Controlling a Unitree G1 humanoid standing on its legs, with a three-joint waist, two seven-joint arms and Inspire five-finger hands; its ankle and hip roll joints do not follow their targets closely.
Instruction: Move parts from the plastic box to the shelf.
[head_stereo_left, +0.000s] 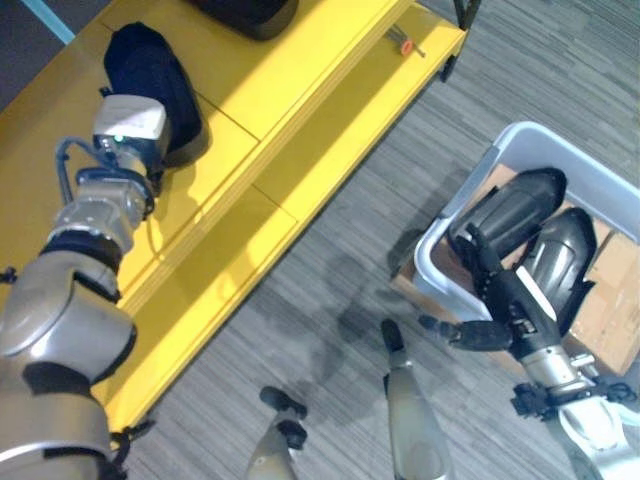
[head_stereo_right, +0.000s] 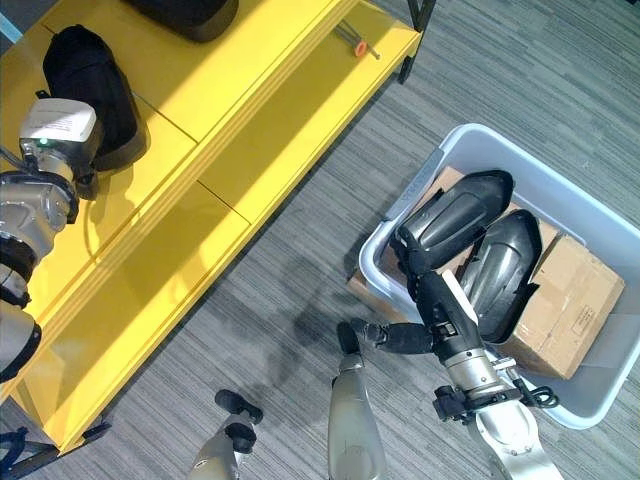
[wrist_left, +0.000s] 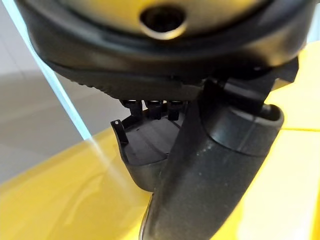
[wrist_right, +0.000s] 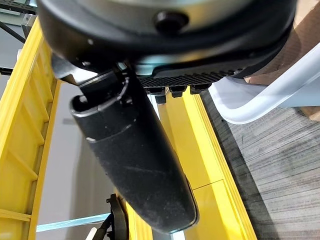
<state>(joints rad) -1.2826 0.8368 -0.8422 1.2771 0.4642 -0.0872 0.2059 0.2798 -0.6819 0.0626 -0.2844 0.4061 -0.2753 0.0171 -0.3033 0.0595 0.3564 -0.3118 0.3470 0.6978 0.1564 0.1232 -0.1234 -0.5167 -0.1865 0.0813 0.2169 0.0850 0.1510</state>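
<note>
- left hand (head_stereo_left: 150, 150) at the black part (head_stereo_left: 150, 75) lying on the yellow shelf (head_stereo_left: 330, 110); hand mostly hidden behind its wrist unit in the eye views
- left wrist view: thumb (wrist_left: 210, 165) stretched forward, fingers (wrist_left: 150, 106) short stubs above a black moulded edge (wrist_left: 140, 150); whether it grips or has let go of the part I cannot tell
- right hand (head_stereo_right: 440, 310) reaches over the near rim of the plastic box (head_stereo_right: 560, 200), thumb (head_stereo_right: 385, 338) sticking out to the side outside the rim, fingers pointing at the two black parts in the box
- right hand looks relaxed, straight, nothing held; fingertips near or touching the nearer black shell (head_stereo_right: 455, 225), contact unclear
- second black shell (head_stereo_right: 505, 265) lies beside it, cardboard carton (head_stereo_right: 565, 295) at the far-right end of the box
- another dark part (head_stereo_right: 185, 15) sits at the top edge of the shelf; small orange-tipped tool (head_stereo_right: 362, 47) near the shelf corner
- box stands on a cardboard carton, well apart from the shelf
- step, as judged: one part being placed on the shelf, right hand lining up for the next pick
- next move calls for: curl fingers round the shell's edge, lift clear of the rim, carry across to a free patch of shelf
</note>
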